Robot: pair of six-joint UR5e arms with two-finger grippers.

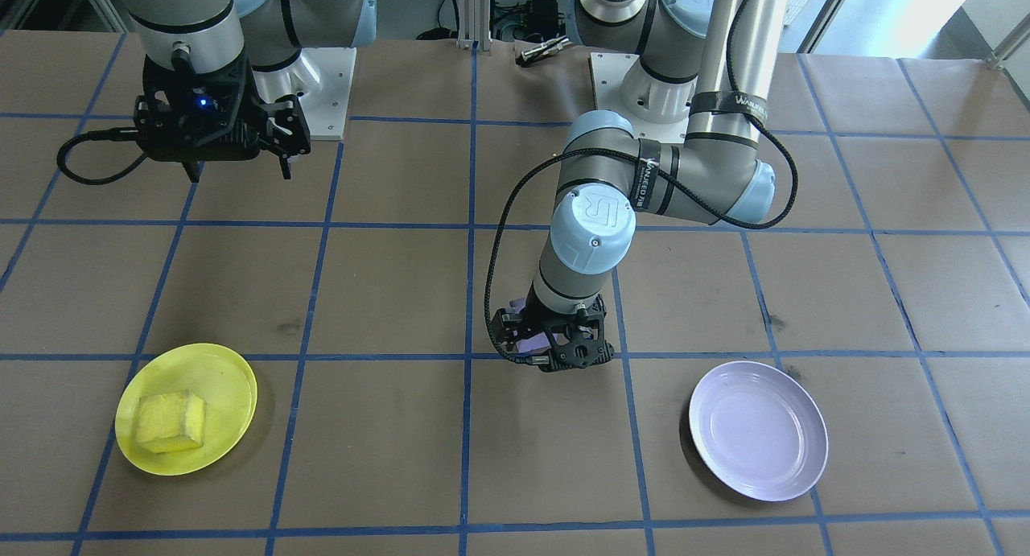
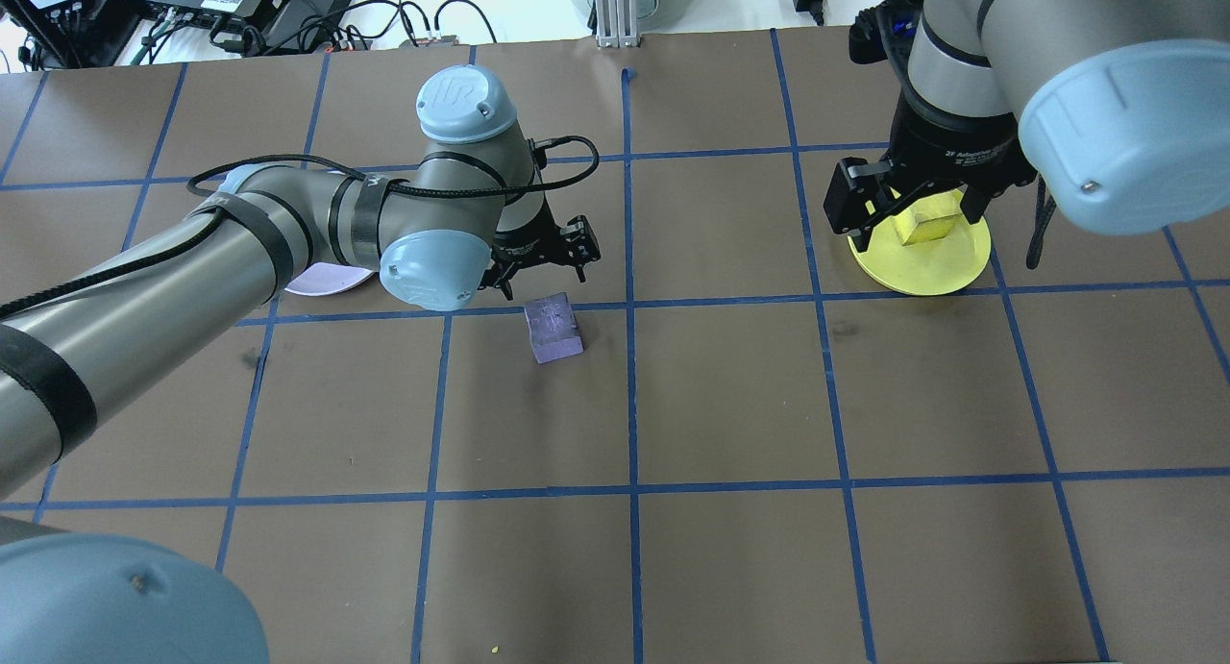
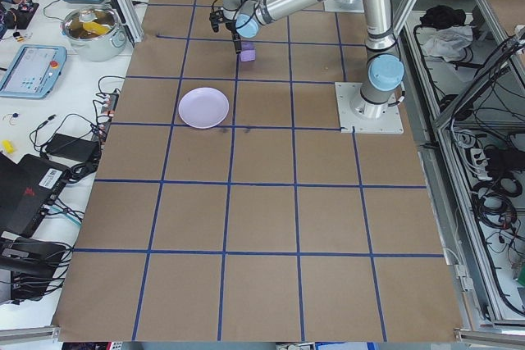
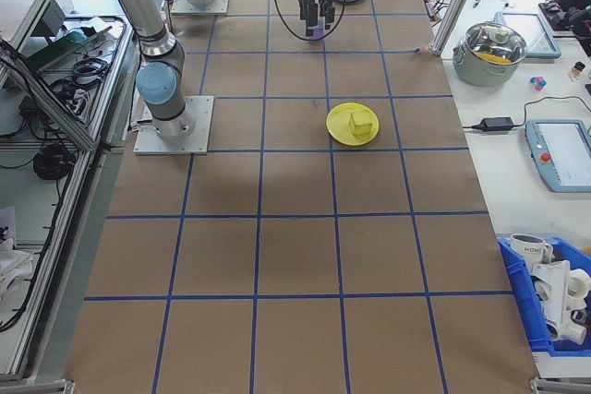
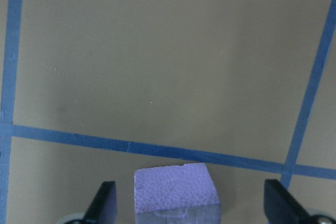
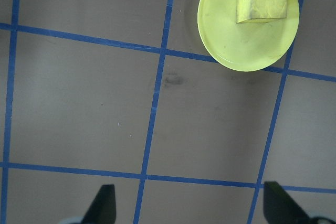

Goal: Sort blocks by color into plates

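Note:
The purple block [image 5: 176,187] rests on the brown table below the wide-apart fingers of my left gripper [image 5: 191,205], which is open and touches neither side. In the overhead view the same block [image 2: 554,328] lies just beside a blue tape line. The yellow block [image 1: 169,422] lies in the yellow plate [image 1: 217,371]. My right gripper [image 1: 241,158] hangs open and empty, raised well above the table; its wrist view shows the yellow plate [image 6: 226,40] far below. The lavender plate [image 1: 756,427] holds nothing.
Blue tape lines [image 1: 471,298] divide the brown paper table into squares. The two arm base plates [image 1: 322,89] stand at the robot's side. A cable [image 1: 495,298] loops beside the left wrist. A side bench carries a pot [image 4: 494,48] and tablets.

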